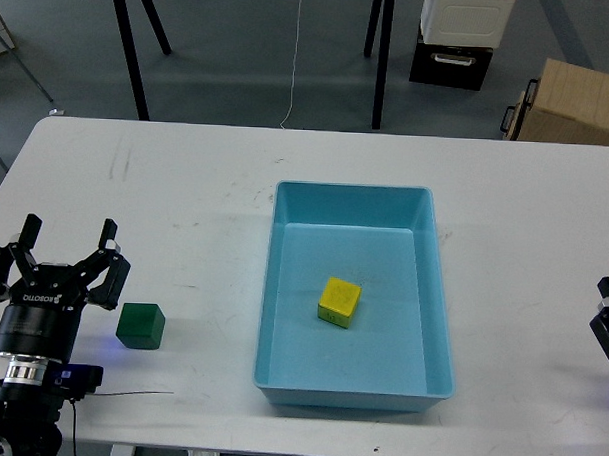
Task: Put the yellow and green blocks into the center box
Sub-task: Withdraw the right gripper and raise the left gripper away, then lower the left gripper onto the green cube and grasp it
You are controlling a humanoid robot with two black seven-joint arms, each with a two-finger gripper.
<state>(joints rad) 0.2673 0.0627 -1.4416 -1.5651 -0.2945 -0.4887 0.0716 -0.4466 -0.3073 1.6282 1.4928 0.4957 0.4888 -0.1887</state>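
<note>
Left claw [68,248]: upright, fingers spread, released, just left of green block [141,325] on worktop [185,204]. Right claw [608,321]: at edge, state unclear. Yellow block [339,301]: inside blue tray [278,287].

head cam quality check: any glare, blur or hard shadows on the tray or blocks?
Head view: even, diffuse light, no glare on the light blue tray; yellow block and green block are sharp, with only soft, short shadows. The white table reads bright but scuff marks remain visible. Right gripper is cropped at the frame edge; left gripper is in focus.
</note>
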